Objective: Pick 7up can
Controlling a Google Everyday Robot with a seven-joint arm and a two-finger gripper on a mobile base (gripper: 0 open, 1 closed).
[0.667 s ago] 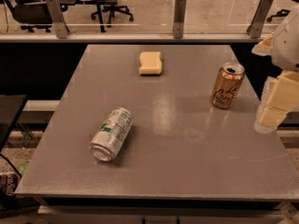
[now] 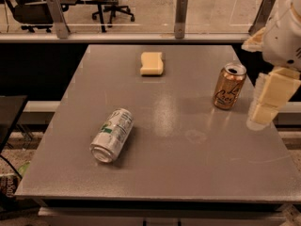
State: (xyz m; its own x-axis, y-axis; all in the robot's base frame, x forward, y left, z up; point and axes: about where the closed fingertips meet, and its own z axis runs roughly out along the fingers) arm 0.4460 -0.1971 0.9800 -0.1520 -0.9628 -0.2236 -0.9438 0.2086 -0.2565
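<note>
7up can [image 2: 112,135]: on its side, front-left of table [image 2: 197,182], long axis near-left to far-right. Gripper [image 2: 261,113]: well apart at right edge; open.

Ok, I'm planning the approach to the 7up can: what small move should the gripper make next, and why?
Probably carry the gripper across the table toward the 7up can, which lies on its side at front left; the gripper hangs at the right edge, beside the upright gold can.

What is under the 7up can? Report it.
Only the grey table, where the 7up can lies on its side. The strip it rests on is hidden. The claw hangs by the table's right edge.
</note>
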